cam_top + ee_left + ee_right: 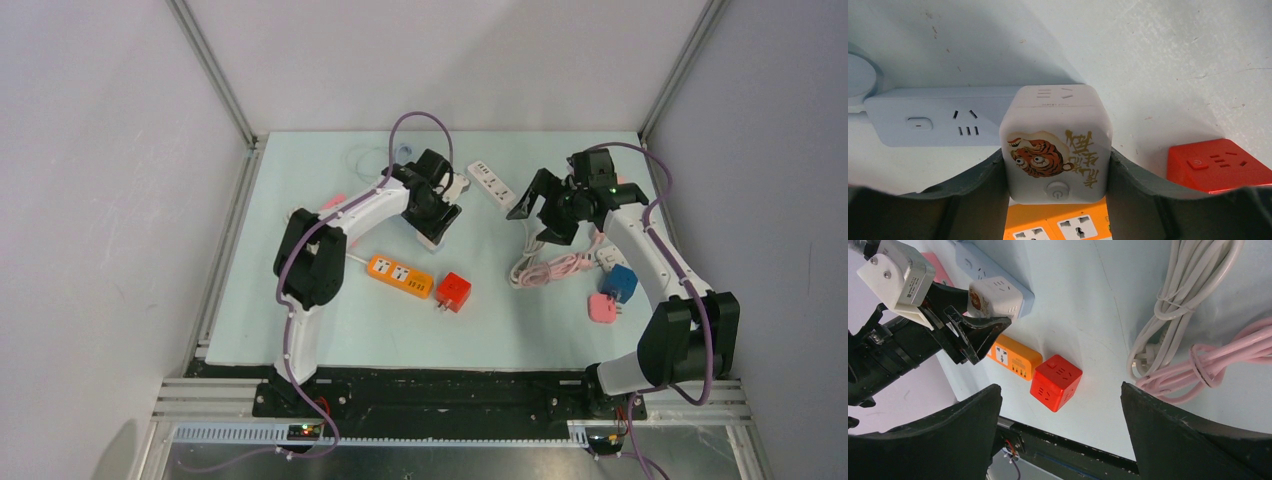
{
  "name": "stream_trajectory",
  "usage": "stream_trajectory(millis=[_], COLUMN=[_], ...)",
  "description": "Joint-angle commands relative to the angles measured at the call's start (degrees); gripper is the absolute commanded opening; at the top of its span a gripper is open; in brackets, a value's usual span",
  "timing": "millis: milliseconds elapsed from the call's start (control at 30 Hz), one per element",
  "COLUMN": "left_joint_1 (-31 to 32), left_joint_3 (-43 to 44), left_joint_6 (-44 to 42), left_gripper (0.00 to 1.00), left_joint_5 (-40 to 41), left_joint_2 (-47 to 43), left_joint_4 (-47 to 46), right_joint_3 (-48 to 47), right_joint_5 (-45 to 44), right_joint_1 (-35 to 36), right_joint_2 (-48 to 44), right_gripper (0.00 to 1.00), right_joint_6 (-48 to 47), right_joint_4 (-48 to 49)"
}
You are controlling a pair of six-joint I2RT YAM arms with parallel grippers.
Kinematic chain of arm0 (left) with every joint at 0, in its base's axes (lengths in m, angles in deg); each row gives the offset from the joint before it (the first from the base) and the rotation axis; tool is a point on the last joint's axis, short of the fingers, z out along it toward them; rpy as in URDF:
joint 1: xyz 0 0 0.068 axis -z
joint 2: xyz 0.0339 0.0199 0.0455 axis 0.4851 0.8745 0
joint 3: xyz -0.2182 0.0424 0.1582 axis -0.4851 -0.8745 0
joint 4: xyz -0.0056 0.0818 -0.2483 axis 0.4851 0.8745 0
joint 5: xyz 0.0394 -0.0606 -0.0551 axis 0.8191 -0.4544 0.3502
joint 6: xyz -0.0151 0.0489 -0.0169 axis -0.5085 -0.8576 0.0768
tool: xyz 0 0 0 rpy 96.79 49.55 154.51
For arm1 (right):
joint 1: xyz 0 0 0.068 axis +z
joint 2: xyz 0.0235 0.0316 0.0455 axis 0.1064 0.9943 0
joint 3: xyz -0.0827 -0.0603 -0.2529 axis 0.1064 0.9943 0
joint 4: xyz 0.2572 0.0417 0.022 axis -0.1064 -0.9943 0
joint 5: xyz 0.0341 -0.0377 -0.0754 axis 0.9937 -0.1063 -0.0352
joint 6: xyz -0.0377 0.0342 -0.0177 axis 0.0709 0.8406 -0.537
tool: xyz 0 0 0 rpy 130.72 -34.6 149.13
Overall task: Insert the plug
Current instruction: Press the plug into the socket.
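My left gripper [1055,152] is shut on a white cube plug [1055,120] with a tiger sticker. The cube stands over the right end of a light blue power strip [938,122]; its prongs are hidden. In the top view the left gripper [440,205] is at the back middle of the table. The right wrist view shows the cube [995,297] on the blue strip [998,270]. My right gripper [535,205] is open and empty, held above the table to the right; it also shows in the right wrist view [1060,390].
An orange power strip [400,275] and a red cube socket [453,292] lie in front of the left gripper. A white strip [490,183] lies at the back. Coiled pink cable [555,268], a white cable [1183,300], a blue cube [620,283] and a pink cube [602,308] lie right.
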State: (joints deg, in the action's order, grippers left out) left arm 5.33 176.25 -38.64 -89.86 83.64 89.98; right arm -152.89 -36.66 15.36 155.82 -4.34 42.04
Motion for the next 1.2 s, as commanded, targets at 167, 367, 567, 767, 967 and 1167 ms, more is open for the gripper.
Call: stream_trajectory(millis=[167,367,567,767,967,1167], left_joint_1=[-1.07,-1.07,-1.21,-1.3,-1.37,-1.33], left_joint_3=[12.47,13.82,11.08,8.27,6.14,5.3], left_joint_6=[0.28,0.4,0.98,3.99,7.92,11.75], left_gripper=[0.85,0.99,1.0,1.0,0.78,0.5], left_joint_5=[5.1,2.92,4.34,3.44,0.72,-0.67], left_joint_2=[3.89,0.9,-1.06,-1.31,-0.01,1.0], left_joint_4=[1.49,1.45,1.57,1.56,1.64,1.52], right_joint_3=[-0.71,-1.89,-1.88,-1.94,-1.86,-1.86], right_joint_5=[1.9,1.96,1.74,1.98,2.65,2.59], right_joint_1=[-0.23,-0.24,0.33,0.55,0.66,0.83], right_joint_2=[-2.14,-2.89,-2.96,-3.42,-2.64,-2.0], right_gripper=[0.92,0.93,0.92,0.91,0.89,0.86], right_joint_6=[0.82,0.76,0.46,0.38,0.63,0.2], right_joint_4=[2.37,2.24,1.82,1.55,1.25,0.44])
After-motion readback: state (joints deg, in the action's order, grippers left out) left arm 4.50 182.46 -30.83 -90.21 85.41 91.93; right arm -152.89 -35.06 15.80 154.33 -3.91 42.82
